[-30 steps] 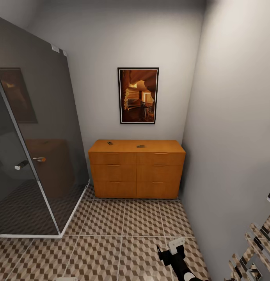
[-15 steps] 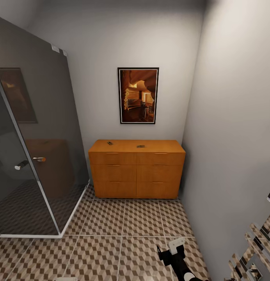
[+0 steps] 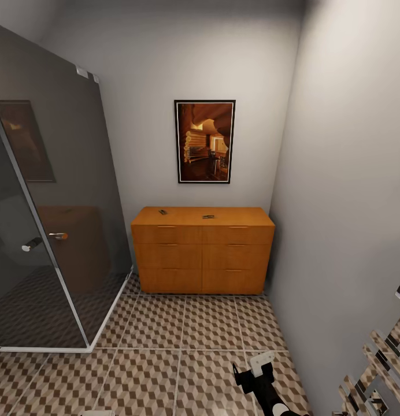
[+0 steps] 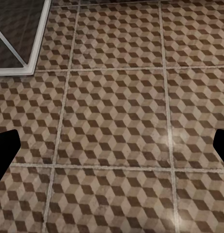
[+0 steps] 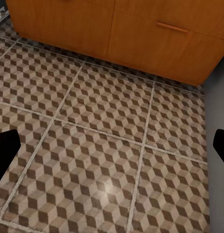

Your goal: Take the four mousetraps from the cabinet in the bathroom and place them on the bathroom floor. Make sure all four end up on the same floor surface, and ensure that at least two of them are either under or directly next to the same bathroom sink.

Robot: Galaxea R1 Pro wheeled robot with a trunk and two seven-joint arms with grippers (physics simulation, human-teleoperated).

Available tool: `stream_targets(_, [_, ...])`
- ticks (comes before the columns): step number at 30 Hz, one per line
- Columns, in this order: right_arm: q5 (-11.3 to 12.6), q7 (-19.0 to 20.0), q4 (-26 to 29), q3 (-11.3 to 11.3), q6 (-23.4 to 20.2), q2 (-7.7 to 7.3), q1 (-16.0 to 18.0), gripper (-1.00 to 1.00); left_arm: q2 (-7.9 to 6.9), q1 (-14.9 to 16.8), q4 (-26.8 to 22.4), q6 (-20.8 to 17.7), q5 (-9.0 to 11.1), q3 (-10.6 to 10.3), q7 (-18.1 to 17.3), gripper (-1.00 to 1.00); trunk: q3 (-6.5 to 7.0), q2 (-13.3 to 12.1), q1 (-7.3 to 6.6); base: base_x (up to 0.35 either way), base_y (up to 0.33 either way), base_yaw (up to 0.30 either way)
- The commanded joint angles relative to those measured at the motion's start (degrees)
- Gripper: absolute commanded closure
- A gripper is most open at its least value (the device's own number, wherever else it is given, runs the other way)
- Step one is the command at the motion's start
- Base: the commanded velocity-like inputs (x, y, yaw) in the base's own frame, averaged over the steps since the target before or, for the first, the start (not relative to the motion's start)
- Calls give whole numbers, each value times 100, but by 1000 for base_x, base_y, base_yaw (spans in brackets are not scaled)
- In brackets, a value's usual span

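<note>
The orange-brown cabinet stands against the far wall, its drawers closed. Two small mousetraps lie on its flat top, one toward the left and one near the middle; they are too small to make out in detail. The other mousetraps are out of view. Cube-patterned bathroom floor stretches from the cabinet toward me. My right gripper hangs low over the floor, well short of the cabinet; in the right wrist view it is open and empty, with the cabinet's lower drawers ahead. My left gripper is open over bare tiles.
A dark glass shower enclosure with a chrome handle takes up the left side; its white base corner appears in the left wrist view. A framed picture hangs above the cabinet. A grey wall and a chrome towel rail bound the right.
</note>
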State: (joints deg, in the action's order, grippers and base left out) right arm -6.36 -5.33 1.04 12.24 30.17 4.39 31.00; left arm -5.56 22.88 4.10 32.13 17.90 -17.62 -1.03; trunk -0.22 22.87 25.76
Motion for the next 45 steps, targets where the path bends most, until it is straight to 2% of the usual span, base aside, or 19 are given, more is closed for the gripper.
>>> stream_targets(1, [-59, -56, -7, 15, 7, 1, 3, -100, 3, 6, 21, 30, 47, -49, -11, -100, -2, 5, 2, 0, 0, 0])
stream_targets(45, [-58, -56, -7, 15, 7, 1, 3, -100, 3, 6, 21, 30, 47, -49, -11, -100, -2, 5, 2, 0, 0, 0])
